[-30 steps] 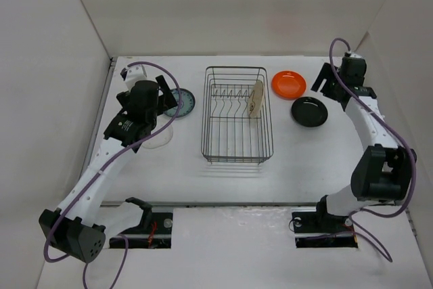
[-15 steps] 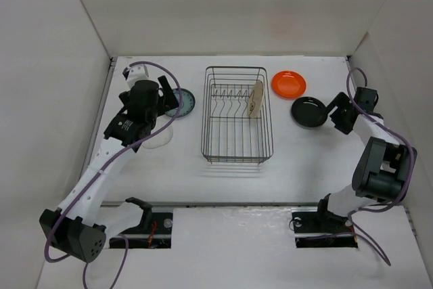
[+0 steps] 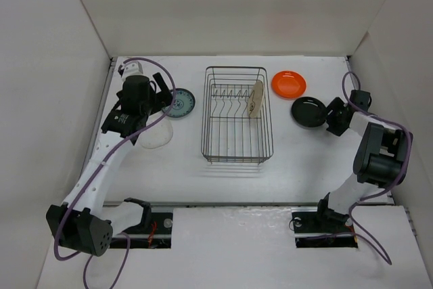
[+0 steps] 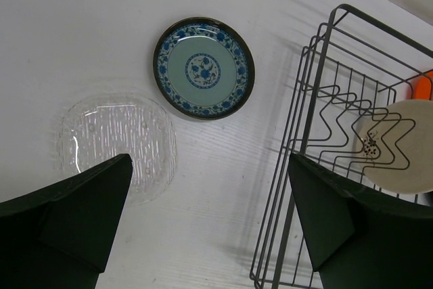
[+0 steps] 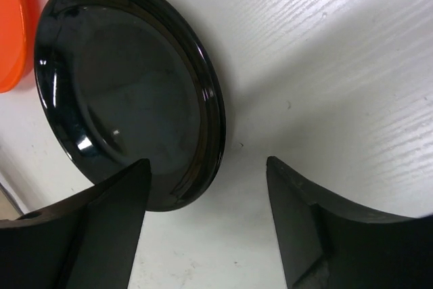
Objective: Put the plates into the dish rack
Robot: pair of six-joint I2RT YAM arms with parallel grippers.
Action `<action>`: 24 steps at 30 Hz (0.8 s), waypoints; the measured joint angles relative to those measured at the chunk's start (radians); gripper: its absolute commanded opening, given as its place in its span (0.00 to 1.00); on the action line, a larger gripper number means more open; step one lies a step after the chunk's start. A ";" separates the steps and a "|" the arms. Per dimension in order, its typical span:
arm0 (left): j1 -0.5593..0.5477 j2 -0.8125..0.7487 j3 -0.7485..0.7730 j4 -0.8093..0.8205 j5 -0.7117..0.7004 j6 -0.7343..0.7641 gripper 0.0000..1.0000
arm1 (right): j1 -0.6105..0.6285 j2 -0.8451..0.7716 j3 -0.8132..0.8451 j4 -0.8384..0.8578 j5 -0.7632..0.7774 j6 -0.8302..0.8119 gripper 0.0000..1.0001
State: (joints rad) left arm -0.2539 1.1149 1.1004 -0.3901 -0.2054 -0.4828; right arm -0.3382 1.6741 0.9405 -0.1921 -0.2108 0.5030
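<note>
The dish rack [image 3: 237,114] stands mid-table with the cream plate [image 3: 255,99] upright in its dividers. The orange plate [image 3: 289,84] and the glossy black plate [image 3: 309,112] lie flat to its right. The teal-patterned plate [image 3: 180,103] and the clear glass plate [image 3: 157,137] lie flat to its left. My left gripper [image 3: 157,93] is open and empty above the table, over the teal plate [image 4: 203,69], the glass plate [image 4: 115,140] and the rack's edge [image 4: 318,99]. My right gripper [image 3: 333,116] is open and low at the black plate's right rim [image 5: 122,86].
White walls close in the table on the left, back and right. The right wall is close behind my right gripper. The orange plate [image 5: 10,25] lies just beyond the black one. The rack's other divider slots [image 3: 226,96] hold nothing.
My right arm swung from the back right corner down to the table beside the black plate. My left gripper barely moved.
</note>
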 measured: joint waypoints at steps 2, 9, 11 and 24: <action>0.002 0.000 0.000 0.001 0.001 0.000 1.00 | 0.000 0.019 0.011 0.001 -0.006 0.007 0.63; 0.016 -0.002 0.000 0.004 0.000 0.000 1.00 | 0.000 0.079 0.043 0.023 -0.020 0.026 0.39; 0.021 -0.002 0.000 0.004 0.000 0.000 1.00 | 0.000 0.087 0.048 0.029 -0.023 0.028 0.36; 0.026 -0.002 0.000 0.004 -0.002 0.000 1.00 | -0.002 0.117 0.092 0.009 -0.044 0.045 0.00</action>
State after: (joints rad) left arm -0.2276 1.1126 1.1004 -0.3859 -0.2077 -0.4828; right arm -0.3401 1.7908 1.0325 -0.1833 -0.2550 0.5476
